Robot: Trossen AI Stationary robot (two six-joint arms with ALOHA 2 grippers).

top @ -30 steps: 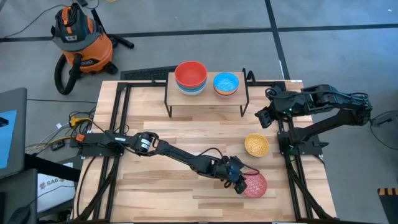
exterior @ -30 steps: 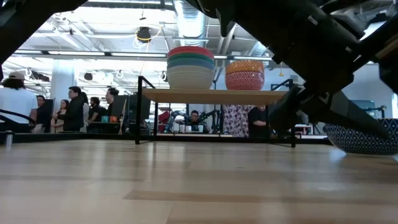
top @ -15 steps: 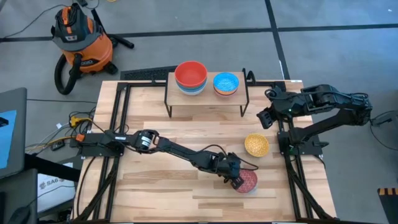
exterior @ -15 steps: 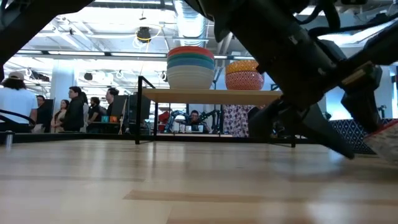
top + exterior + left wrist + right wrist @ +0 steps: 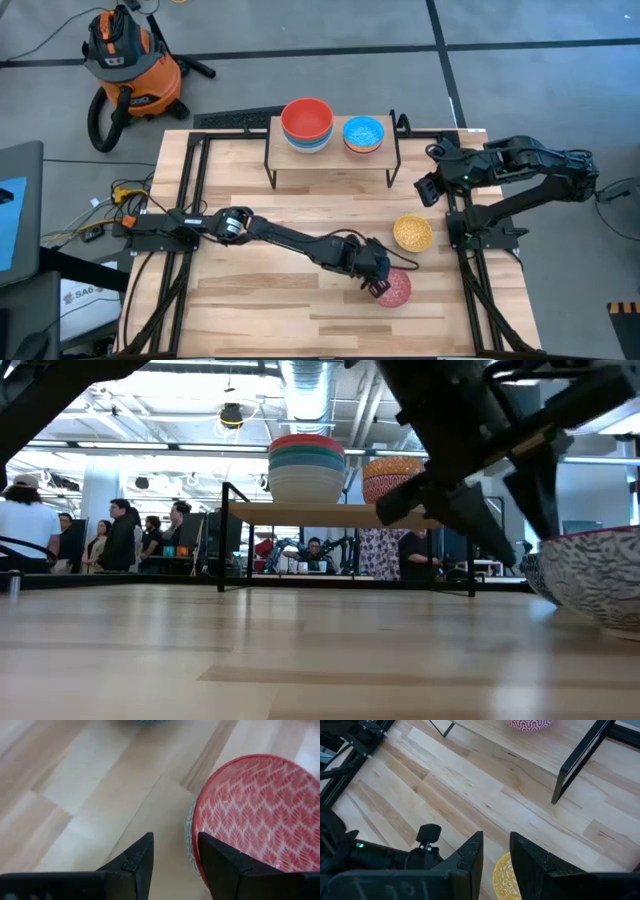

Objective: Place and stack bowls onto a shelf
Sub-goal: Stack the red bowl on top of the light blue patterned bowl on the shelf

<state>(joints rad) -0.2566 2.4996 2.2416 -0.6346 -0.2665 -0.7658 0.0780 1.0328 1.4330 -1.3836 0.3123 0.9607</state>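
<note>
Since a second ago the left pincer (image 5: 376,286) has drawn back a little from the desk's right edge, bringing the pink-red speckled round bowl (image 5: 393,289) with it. Its fingers (image 5: 220,865) stand narrow on that bowl's rim, one inside, one outside, and the bowl tilts near the desk's front right corner. The left wrist view shows a red leaf-like pattern inside (image 5: 255,810); the low view shows a dark-and-white speckled outer wall (image 5: 590,575).

Just beside it, nearer the right edge, lies the yellow speckled bowl (image 5: 412,233). At the desk's rear edge stands the low light-wood shelf on black legs (image 5: 335,150), carrying a stack topped by a red bowl (image 5: 306,120) and a blue patterned bowl (image 5: 363,133). The low view shows the stack's layers (image 5: 306,468) most clearly.

The right pincer (image 5: 424,190) waits by the right edge, fingers narrowly apart, holding nothing.
</note>
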